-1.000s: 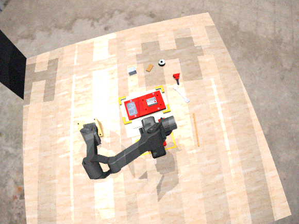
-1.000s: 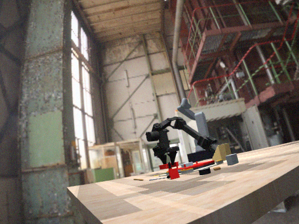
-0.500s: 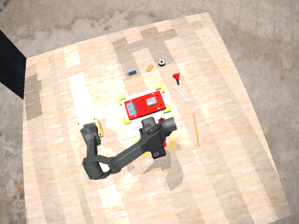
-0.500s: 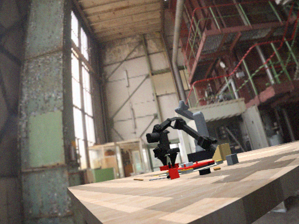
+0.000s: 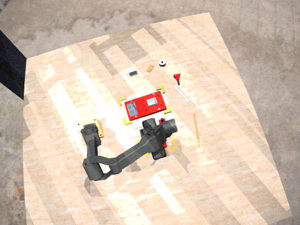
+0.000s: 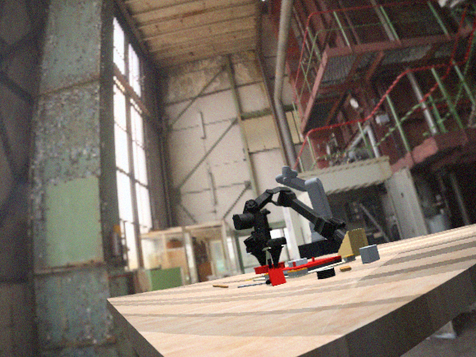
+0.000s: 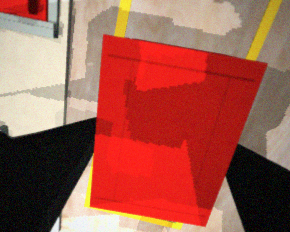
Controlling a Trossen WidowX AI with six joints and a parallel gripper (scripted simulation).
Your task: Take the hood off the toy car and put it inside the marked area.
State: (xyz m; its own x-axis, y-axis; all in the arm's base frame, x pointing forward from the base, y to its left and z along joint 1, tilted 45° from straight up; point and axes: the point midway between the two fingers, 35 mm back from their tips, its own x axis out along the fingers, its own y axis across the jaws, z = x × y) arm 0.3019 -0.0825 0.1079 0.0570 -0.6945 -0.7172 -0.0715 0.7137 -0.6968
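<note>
The toy car [image 5: 141,107] [image 6: 326,261] is a flat red body with a grey window and a white labelled block, between yellow corner brackets. The hood [image 7: 150,110] [image 5: 165,145] [image 6: 260,270] is a plain red plate. My gripper [image 7: 162,136] [image 6: 269,263] points down and is shut on the hood, one black finger at each side. The marked area [image 5: 171,148] [image 7: 122,20] is a yellow outline, and the hood is over it, covering much of it in the wrist view. The arm hides most of both in the top view. I cannot tell whether the hood touches the table.
A wooden stick [image 5: 196,130], a grey wrench-like bar [image 5: 182,94] and a red-headed tool [image 5: 177,77] lie right of the car. A white-black wheel [image 5: 162,62], an orange block [image 5: 150,68] and a grey block [image 5: 132,72] lie behind. A beige block [image 5: 100,128] is by the arm's base.
</note>
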